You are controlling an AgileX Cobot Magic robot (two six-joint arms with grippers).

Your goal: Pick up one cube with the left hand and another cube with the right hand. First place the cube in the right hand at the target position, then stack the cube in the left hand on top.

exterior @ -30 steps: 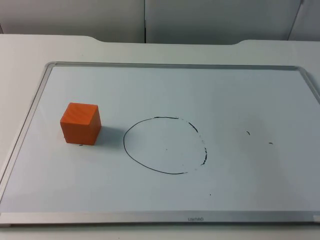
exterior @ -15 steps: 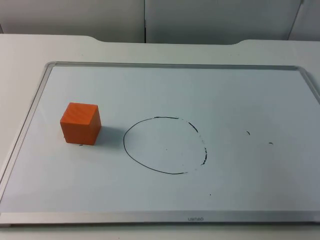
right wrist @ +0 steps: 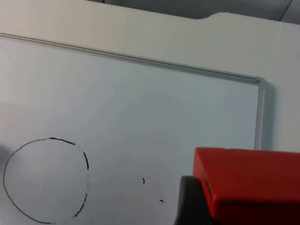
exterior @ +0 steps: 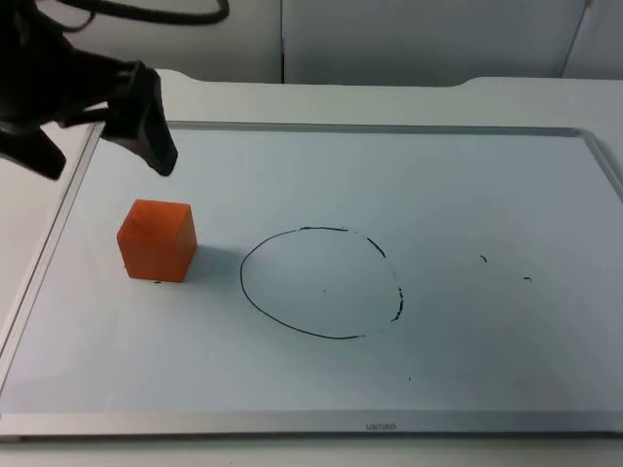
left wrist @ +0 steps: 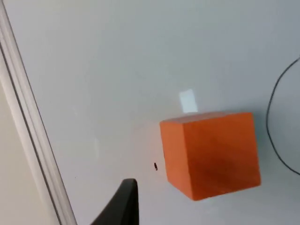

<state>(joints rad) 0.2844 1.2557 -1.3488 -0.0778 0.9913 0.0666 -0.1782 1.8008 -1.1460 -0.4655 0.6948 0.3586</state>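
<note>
Left gripper: my left gripper (exterior: 102, 146) hangs above the far left edge of the whiteboard (exterior: 467, 195), behind the orange cube (exterior: 157, 239) and apart from it. Its fingers stand spread, nothing between them.
Orange cube: it sits upright on the whiteboard, left of the drawn circle (exterior: 321, 282) and outside the line. From my left wrist I see the cube (left wrist: 211, 152) flat on the white surface, one black fingertip (left wrist: 123, 206) near its side but not touching, the board's metal frame (left wrist: 28, 122) beyond.
Right gripper: from my right wrist, a red cube (right wrist: 248, 180) rests against my dark finger (right wrist: 190, 201) — the right gripper (right wrist: 225, 206) is clamped on it, held above the board.
Target circle: a black hand-drawn ring (right wrist: 44, 180) near the middle of the whiteboard, with gaps in the ink on its right side — no cube inside it.
Stray marks: a few small black ticks (exterior: 483, 259) lie right of the circle.
Table: the white table top (exterior: 341, 97) runs behind the board to the grey wall.
</note>
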